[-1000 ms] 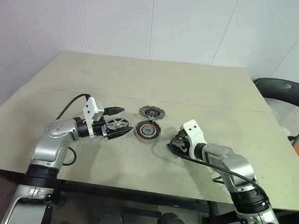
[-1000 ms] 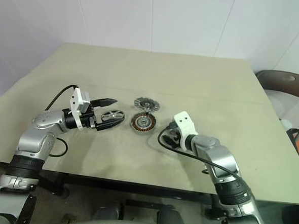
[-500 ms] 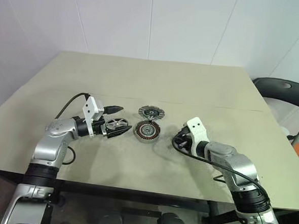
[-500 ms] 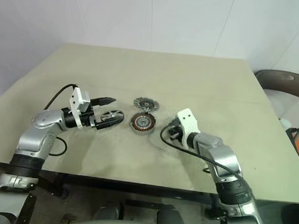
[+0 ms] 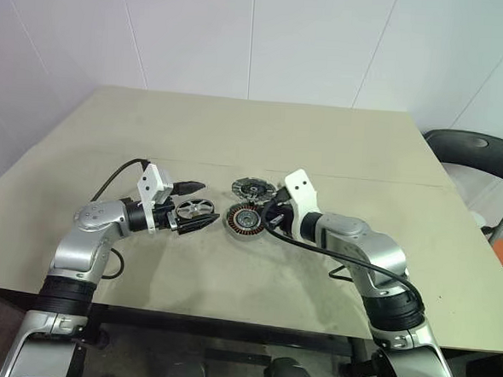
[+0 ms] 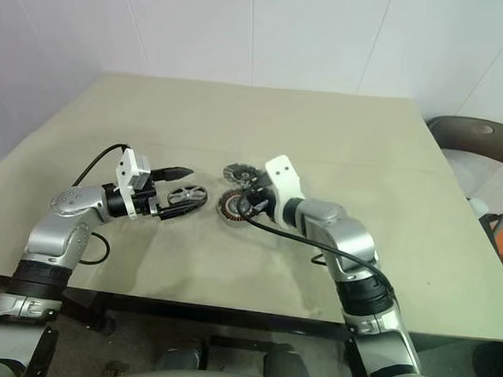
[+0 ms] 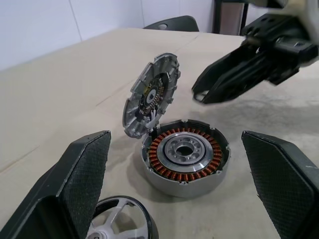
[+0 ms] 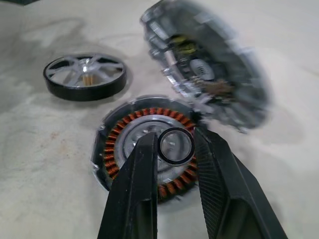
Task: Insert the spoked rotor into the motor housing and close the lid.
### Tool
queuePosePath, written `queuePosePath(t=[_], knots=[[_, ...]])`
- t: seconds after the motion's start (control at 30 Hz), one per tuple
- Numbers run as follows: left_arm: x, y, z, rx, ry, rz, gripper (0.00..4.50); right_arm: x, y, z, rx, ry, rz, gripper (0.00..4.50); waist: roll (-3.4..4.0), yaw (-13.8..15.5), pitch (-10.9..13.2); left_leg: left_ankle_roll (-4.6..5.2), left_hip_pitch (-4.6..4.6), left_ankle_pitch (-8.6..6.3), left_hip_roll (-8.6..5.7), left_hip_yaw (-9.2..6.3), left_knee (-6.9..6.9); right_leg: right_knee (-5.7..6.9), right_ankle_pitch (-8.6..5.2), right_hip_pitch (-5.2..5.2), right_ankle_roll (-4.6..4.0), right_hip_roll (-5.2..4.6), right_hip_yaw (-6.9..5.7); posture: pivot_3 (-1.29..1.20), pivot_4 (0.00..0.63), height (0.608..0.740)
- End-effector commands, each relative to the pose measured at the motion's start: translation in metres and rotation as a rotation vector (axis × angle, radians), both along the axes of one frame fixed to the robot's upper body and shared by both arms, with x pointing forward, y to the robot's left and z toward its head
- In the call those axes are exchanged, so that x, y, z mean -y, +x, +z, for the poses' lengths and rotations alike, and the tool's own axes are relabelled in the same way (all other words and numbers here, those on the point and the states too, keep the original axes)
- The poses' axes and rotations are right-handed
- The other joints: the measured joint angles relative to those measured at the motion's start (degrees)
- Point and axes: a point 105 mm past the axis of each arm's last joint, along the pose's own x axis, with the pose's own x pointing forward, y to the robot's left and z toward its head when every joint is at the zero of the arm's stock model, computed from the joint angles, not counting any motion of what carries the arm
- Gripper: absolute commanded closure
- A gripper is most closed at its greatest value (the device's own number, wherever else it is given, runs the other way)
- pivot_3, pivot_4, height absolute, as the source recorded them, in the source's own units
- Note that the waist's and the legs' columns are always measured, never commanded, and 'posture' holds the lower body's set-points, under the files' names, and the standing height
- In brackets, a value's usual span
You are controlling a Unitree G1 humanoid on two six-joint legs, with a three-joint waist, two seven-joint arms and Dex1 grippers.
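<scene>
The spoked rotor (image 7: 119, 228), stiff, light metal lying flat between the spread left gripper (image 5: 192, 206), seems best pinched by its dark rim, while the right gripper (image 8: 172, 149) pinches a small ring (image 8: 175, 145) over the motor housing (image 7: 185, 156).

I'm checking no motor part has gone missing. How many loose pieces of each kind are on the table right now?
Rotor: 1
Housing: 1
Lid, propped up at the housing's edge: 1
Small dark ring, held in the right claw: 1
Total: 4
</scene>
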Motion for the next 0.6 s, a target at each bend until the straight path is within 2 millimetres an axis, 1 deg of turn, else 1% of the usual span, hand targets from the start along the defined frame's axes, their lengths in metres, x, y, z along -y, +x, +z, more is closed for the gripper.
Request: queuePosePath(t=[0.03, 0.1, 0.33, 0.6], knots=[[-0.004, 0.0, 0.013, 0.041, -0.004, 0.002, 0.0, -0.01, 0.007, 0.008, 0.037, -0.025, 0.02, 3.68, 0.0, 0.0, 0.0, 0.0, -0.02, 0.0, 0.0, 0.0, 0.0, 0.0, 0.0, -0.01, 0.0, 0.0, 0.0, 0.0, 0.0, 0.74], [-0.007, -0.002, 0.012, 0.038, -0.002, 0.007, 0.0, -0.011, 0.008, 0.003, 0.029, -0.053, 0.019, 3.68, 0.0, -0.1, 0.0, 0.0, -0.02, 0.0, 0.0, 0.0, 0.0, 0.0, 0.0, -0.02, 0.0, 0.0, 0.0, 0.0, 0.0, 0.74], [-0.013, -0.004, 0.007, 0.014, 0.016, 0.012, 0.0, -0.021, 0.009, -0.004, 0.017, -0.083, 0.035, 3.68, 0.0, -0.9, 0.0, 0.0, -0.02, 0.0, 0.0, 0.0, -0.01, 0.01, 0.0, -0.03, 0.01, 0.0, 0.0, 0.0, 0.0, 0.74], [-0.017, -0.006, 0.001, -0.005, 0.032, 0.021, 0.0, -0.032, 0.011, 0.001, 0.016, -0.032, 0.034, 3.68, 0.01, -1.0, 0.0, 0.0, -0.02, 0.0, 0.0, -0.01, -0.05, 0.01, 0.01, -0.06, 0.01, 0.0, 0.0, 0.0, 0.0, 0.74]])
